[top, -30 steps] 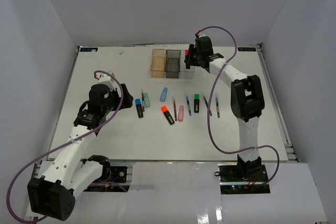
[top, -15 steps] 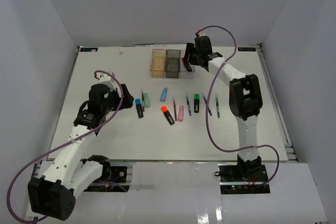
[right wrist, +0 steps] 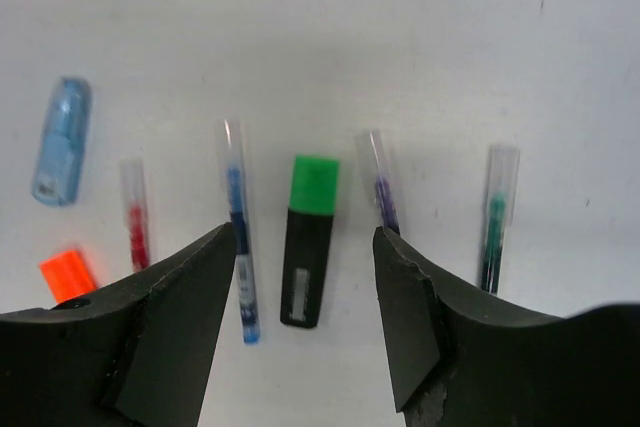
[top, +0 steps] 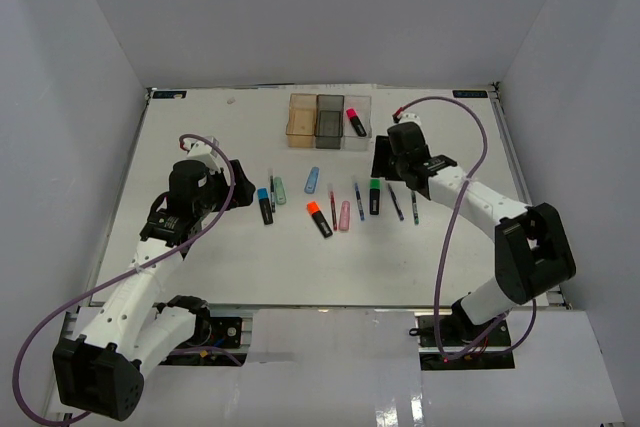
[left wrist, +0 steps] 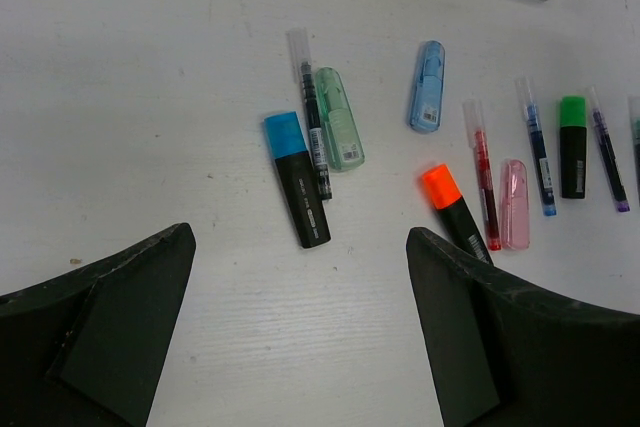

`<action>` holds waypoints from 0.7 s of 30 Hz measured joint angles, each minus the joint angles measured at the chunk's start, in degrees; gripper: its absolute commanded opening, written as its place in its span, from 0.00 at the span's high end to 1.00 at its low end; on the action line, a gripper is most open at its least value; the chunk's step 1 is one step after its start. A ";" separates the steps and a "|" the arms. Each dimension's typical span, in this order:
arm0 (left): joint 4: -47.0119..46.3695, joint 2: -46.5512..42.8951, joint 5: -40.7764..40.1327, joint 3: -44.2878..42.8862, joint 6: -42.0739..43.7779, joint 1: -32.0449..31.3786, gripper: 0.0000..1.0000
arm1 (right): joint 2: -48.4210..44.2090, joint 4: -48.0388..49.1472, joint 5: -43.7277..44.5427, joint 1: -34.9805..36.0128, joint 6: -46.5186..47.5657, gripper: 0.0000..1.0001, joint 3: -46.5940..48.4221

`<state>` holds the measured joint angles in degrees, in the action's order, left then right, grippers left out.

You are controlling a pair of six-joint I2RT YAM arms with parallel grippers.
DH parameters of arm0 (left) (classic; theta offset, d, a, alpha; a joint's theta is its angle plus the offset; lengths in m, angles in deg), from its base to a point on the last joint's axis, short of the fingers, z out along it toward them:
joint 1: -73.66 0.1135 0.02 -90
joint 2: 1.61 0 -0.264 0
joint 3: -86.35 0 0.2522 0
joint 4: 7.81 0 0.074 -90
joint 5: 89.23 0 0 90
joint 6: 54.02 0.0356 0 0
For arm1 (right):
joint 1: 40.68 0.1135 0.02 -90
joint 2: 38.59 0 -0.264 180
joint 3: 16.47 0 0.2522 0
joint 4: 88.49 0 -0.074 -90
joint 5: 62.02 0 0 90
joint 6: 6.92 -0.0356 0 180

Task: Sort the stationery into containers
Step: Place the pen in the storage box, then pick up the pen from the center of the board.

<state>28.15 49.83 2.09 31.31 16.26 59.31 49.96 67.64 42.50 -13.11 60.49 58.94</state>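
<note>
Jaws spread and empty, the right gripper hovers above the green-capped highlighter lying on the table, seemingly lined up to pick it, while a pink-capped highlighter lies in the clear bin and the left gripper hangs wide open.

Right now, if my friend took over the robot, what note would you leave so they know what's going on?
Left hand: open, empty, over the blue-capped highlighter.
Right hand: open, empty, over the green-capped highlighter.
Done: one pink-capped highlighter lies in the clear bin.
The amber bin and grey bin look empty.
To do: eleven pens and highlighters, those two included, lie loose on the table in front of the bins, not yet sorted.
</note>
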 measured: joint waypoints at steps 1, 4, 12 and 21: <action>0.02 0.00 0.00 0.00 -0.09 0.00 0.02 | -0.85 -0.15 0.20 0.50 -0.46 0.37 -2.27; 0.02 0.00 0.00 0.00 -0.28 0.00 0.02 | -1.51 -0.52 0.28 2.08 -1.70 0.38 -8.00; 0.04 -0.02 -0.04 0.00 -0.35 0.00 0.02 | 1.25 -1.14 0.98 5.09 -3.41 0.40 -9.79; 0.04 -0.17 -0.07 0.00 -0.39 0.00 0.02 | 8.70 0.26 2.75 6.29 -4.07 0.51 -7.58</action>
<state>28.19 49.66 2.02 31.31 15.86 59.31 58.66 67.90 45.25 -6.81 56.43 51.35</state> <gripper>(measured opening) 0.979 0.537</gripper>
